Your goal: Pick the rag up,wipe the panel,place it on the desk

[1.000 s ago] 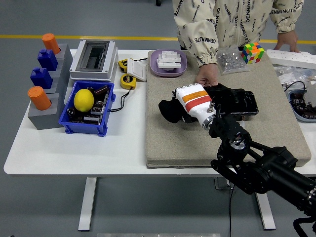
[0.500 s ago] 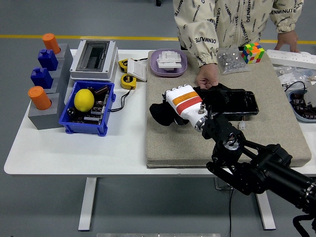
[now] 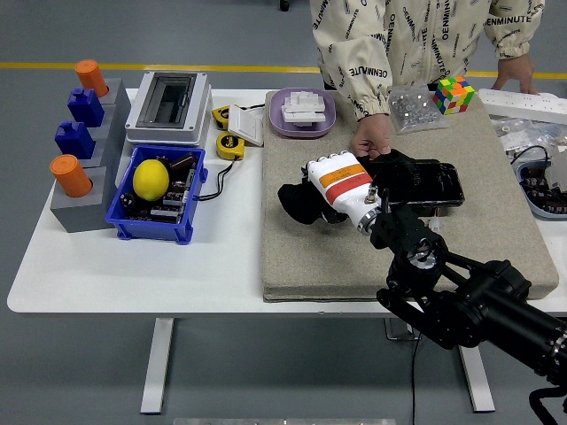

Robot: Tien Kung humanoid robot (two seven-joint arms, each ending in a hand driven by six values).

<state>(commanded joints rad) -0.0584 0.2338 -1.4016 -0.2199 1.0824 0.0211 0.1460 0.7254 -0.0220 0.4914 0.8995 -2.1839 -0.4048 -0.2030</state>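
While bunched in the closed white right hand (image 3: 341, 186), soft, light black rag (image 3: 301, 202); best gripped mid-fold, beside dark panel (image 3: 423, 182).

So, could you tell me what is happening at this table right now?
The robot's right hand is holding a black rag down on the grey mat, just left of the black panel. A person at the far side steadies the panel with one hand. The rag lies beside the panel, not on it. The left arm is out of view.
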